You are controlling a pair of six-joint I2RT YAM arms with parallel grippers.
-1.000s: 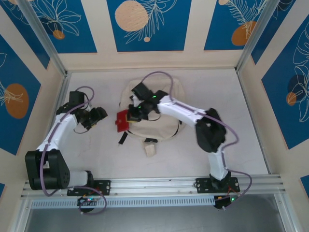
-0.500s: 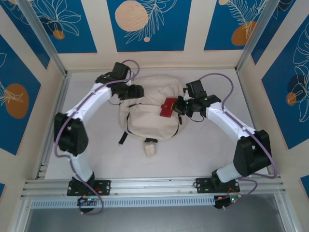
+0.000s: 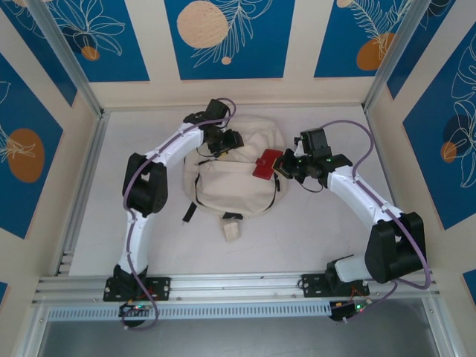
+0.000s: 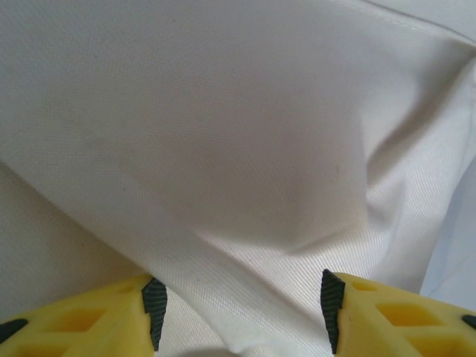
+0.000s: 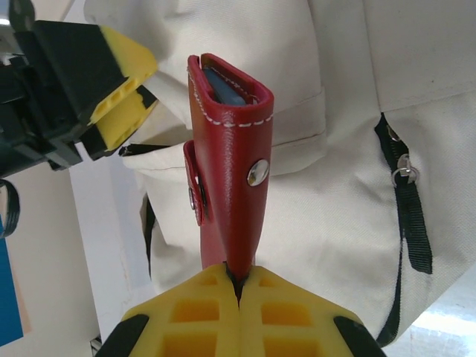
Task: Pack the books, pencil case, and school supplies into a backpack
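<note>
The left arm stretched far forward and bent inward at the wrist. The left gripper (image 3: pixel 227 141) held its yellow fingers (image 4: pixel 89 316) apart, black pads facing each other. The right arm reached forward with its forearm angled inward. The right gripper (image 5: pixel 239 281) had its jaws pressed together on the near edge of a red pencil case (image 5: pixel 230 163), which stood straight out ahead of its fingertips.

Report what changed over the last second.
The left gripper swung from the table's left side to the backpack's far edge, jaws apart over its fabric. The right gripper carried the red pencil case from the backpack's left side to its right, staying shut on it. The backpack stayed put.
</note>
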